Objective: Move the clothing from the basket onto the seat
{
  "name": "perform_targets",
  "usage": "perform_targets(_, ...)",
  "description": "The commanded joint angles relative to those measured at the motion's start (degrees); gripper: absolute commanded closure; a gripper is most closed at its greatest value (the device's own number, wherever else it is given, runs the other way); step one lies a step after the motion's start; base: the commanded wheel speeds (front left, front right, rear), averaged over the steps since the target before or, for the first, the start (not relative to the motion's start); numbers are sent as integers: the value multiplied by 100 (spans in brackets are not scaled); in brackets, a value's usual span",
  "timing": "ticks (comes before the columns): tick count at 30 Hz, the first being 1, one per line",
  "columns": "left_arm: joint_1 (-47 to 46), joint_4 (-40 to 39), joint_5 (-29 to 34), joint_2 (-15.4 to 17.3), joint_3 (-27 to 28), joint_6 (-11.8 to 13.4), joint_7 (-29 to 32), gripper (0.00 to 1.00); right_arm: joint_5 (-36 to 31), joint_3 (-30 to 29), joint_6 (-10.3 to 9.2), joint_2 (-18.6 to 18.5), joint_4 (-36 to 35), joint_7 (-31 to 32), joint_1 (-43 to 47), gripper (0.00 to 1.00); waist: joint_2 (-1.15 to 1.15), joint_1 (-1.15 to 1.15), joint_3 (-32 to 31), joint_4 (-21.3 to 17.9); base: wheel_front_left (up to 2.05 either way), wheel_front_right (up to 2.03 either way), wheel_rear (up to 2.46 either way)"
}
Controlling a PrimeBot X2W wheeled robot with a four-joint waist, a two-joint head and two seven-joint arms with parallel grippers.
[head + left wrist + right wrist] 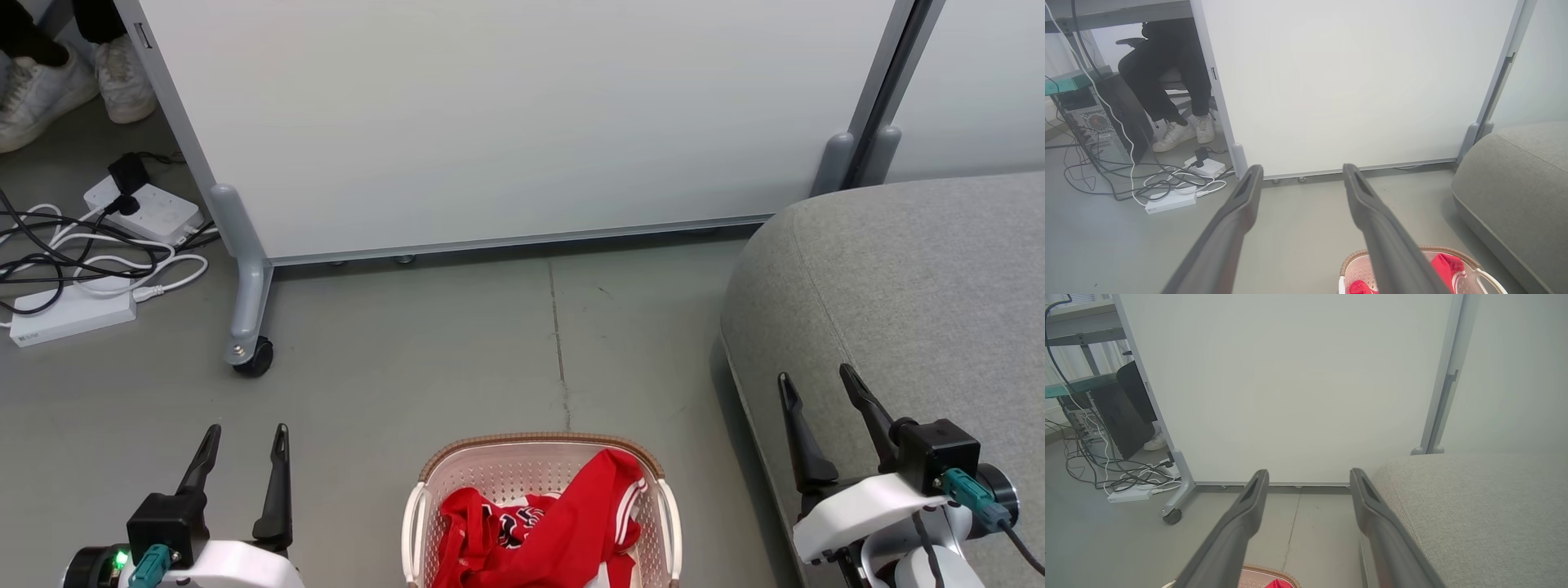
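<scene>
Head view, clock positions read from the frame centre.

1. Laundry basket [504, 476]: pale pink, perforated, with a brown woven-look rim. It stands on the grey floor [457, 351] at 6 o'clock. Its near part is cut off by the frame edge.
2. Clothing [563, 523]: red garments with white stripes lie bunched inside the laundry basket. One fold rises toward the rim at the basket's 1 o'clock. Dark lettering shows on a fold at the basket's centre-left.
3. Sofa [922, 286]: grey fabric with a rounded corner, at 3 to 4 o'clock. It stands just beside the laundry basket, and a strip of floor lies between them.
4. Left gripper [247, 429]: at 7 o'clock, above bare floor and apart from the laundry basket. Its jaws are spread and hold nothing.
5. Right gripper [816, 374]: at 4 o'clock, over the front edge of the sofa. Its jaws are spread and hold nothing.
6. Partition panel [506, 122]: white, at 12 o'clock, on a grey leg with a castor [255, 359] at 9 o'clock.
7. Power strips [73, 314] with tangled cables [49, 253]: on the floor at 9 to 10 o'clock.
8. A person's white shoes [41, 90]: at 10 to 11 o'clock.

Left wrist view: the laundry basket shows at 5 o'clock, partly behind one finger.

Right wrist view: the basket rim shows at 6 o'clock and the sofa at 4 o'clock.
</scene>
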Motion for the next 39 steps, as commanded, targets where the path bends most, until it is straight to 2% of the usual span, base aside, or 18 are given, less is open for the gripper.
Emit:
perform_targets(1, -87, 14, -49, 37, 15, 21, -12, 0, 37, -13, 13, -36, -1, -34, -12, 0, 0, 0, 4, -6, 0, 0, 0)
perform_targets(16, -141, 17, -81, 68, -58, 67, -44, 0, 70, -39, 13, -36, -88, -9, -8, 0, 0, 0, 65, -19, 0, 0, 0)
perform_targets(25, -614, 133, 4, 14, -323, -135, -44, 0, 48, -26, 13, -35, -497, 96, -192, 0, 0, 0, 616, -239, 0, 0, 0)
perform_targets(33, -1600, 898, 149, -177, -884, -647, -67, 0, 84, -12, 13, -31, -1043, 108, -524, 0, 0, 0, 1580, -656, 0, 0, 0)
perform_targets(35, -1709, 1031, 176, -204, -959, -703, -55, 0, 92, 6, 13, -33, -1089, 102, -564, 0, 0, 0, 1689, -715, 0, 0, 0)
perform_targets(36, -2117, 1616, 244, -349, -1235, -892, -61, 0, 159, 72, 13, -33, -1269, 41, -687, 0, 0, 0, 2065, -925, 0, 0, 0)
perform_targets(39, -2426, 2077, 292, -433, -1459, -1017, -32, 0, 217, 108, 13, -31, -1437, -2, -773, 0, 0, 0, 2401, -1045, 0, 0, 0)
